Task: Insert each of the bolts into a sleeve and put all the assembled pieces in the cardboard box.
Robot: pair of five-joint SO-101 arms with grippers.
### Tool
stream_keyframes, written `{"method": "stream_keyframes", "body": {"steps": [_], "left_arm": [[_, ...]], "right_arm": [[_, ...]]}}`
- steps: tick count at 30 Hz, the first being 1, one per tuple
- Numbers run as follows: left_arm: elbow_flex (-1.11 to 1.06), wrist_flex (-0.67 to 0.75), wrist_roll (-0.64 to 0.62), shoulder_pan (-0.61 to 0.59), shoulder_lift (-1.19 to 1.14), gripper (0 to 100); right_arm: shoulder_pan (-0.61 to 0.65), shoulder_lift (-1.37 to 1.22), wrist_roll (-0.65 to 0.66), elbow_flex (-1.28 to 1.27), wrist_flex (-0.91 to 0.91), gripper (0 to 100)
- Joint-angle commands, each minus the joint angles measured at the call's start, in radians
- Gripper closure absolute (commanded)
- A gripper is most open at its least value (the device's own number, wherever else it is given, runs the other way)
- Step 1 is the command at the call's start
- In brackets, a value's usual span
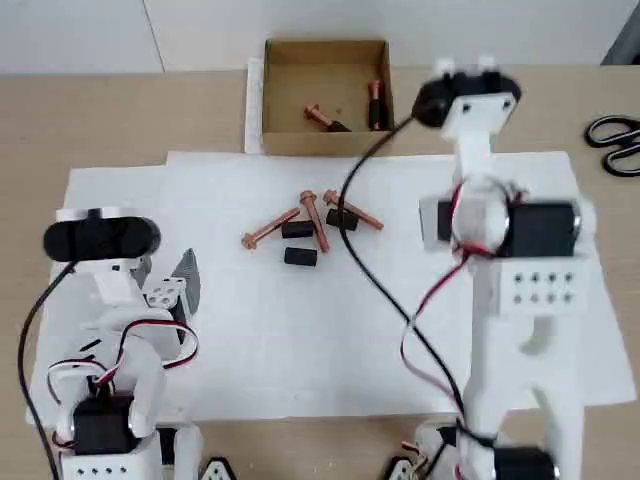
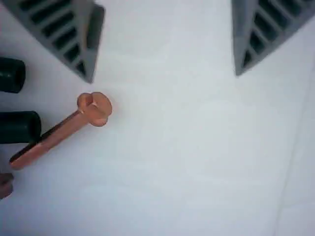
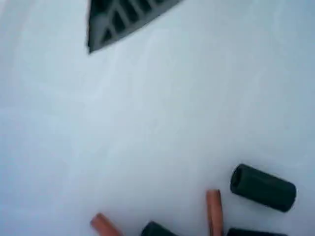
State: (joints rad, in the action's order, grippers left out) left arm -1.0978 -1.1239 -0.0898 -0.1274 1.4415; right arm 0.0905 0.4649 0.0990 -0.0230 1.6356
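**A:** What's lying around the work?

**B:** A white sheet (image 1: 250, 340) covers the middle of the desk (image 1: 100, 110). A pair of scissors (image 1: 615, 142) sits at the far right edge, well apart from everything. The right arm's black cable (image 1: 372, 285) loops across the sheet just beside the loose parts (nothing else comes that near them).

**A:** And the parts themselves?

**B:** They cluster mid-sheet, between the arms and the cardboard box (image 1: 300, 143).
- The left bolt (image 1: 270, 228) lies slanted, with its head toward the left arm's side and its shank angling up toward the box.
- The middle bolt (image 1: 316, 222) runs almost straight front to back, head at the box end.
- The right bolt (image 1: 355, 212) has its head just beside the middle one's, and its shank slants off to the right.

**A:** Sleeves?

**B:** The first sleeve (image 1: 297, 229) lies between the left and middle bolts. The second sleeve (image 1: 300, 256) is nearer the arms. The third sleeve (image 1: 341, 219) touches the right bolt. All three lie with their long axes across the desk.

**A:** Anything boxed?

**B:** One assembled piece (image 1: 325, 118) lies slanted on the box floor. A second assembled piece (image 1: 376, 103) lies along the right wall, pointing front to back.

**A:** The tools?

**B:** The left tool (image 2: 163, 74) is released, jaws wide apart over bare sheet, with the left bolt's head near one finger. The right tool (image 3: 125, 19) hangs over the sheet close to the cluster. I cannot tell whether it is released or clenched.
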Motion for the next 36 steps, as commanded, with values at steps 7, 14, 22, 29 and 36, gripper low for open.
{"method": "stream_keyframes", "body": {"steps": [7,14,22,29,36], "left_arm": [[0.199,-0.04,0.095,-0.137,-0.068,82],[0.441,-0.137,0.114,-0.261,-0.451,82],[0.544,-0.224,0.117,-0.265,-0.64,82],[0.547,-0.301,0.114,-0.267,-0.638,82],[0.564,-0.411,0.114,-0.269,-0.638,83]], "right_arm": [[-0.012,0.303,0.014,-0.494,-0.128,85.7],[-0.012,0.346,0.015,-0.675,-0.334,85.7],[-0.015,0.344,0.161,-0.677,-0.274,85.7],[-0.008,0.228,0.331,-0.572,-0.269,85.7],[0.027,-0.13,0.334,-0.361,-0.328,85.7]]}}
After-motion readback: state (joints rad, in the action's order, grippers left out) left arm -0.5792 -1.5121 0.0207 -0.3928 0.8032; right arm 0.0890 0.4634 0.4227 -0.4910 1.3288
